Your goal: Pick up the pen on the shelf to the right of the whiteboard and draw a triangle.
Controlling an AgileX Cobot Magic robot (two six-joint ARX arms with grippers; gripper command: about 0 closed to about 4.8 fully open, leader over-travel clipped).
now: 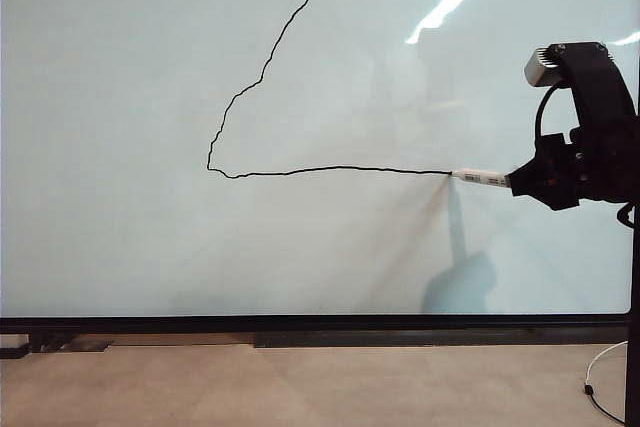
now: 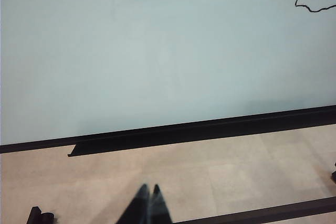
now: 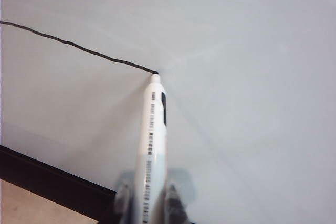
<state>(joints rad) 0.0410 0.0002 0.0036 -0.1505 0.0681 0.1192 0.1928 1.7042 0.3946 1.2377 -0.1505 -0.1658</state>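
The whiteboard (image 1: 130, 227) fills most of the exterior view. On it runs a thin black line (image 1: 250, 82): a slanted left side down from a peak, then a flat base (image 1: 340, 169) leading right. My right gripper (image 1: 520, 182) comes in from the right, shut on the white pen (image 1: 482, 178). The pen (image 3: 152, 140) has its dark tip touching the board at the right end of the base line (image 3: 79, 47). My left gripper (image 2: 149, 190) hangs low over the floor with its fingertips together and nothing between them. The line's lower left corner (image 2: 307, 3) shows in the left wrist view.
The board's black bottom frame (image 1: 300, 324) runs across above a beige floor (image 1: 300, 387). A white cable (image 1: 600, 372) lies at the lower right. A dark ledge (image 2: 157, 139) sits under the board's frame in the left wrist view.
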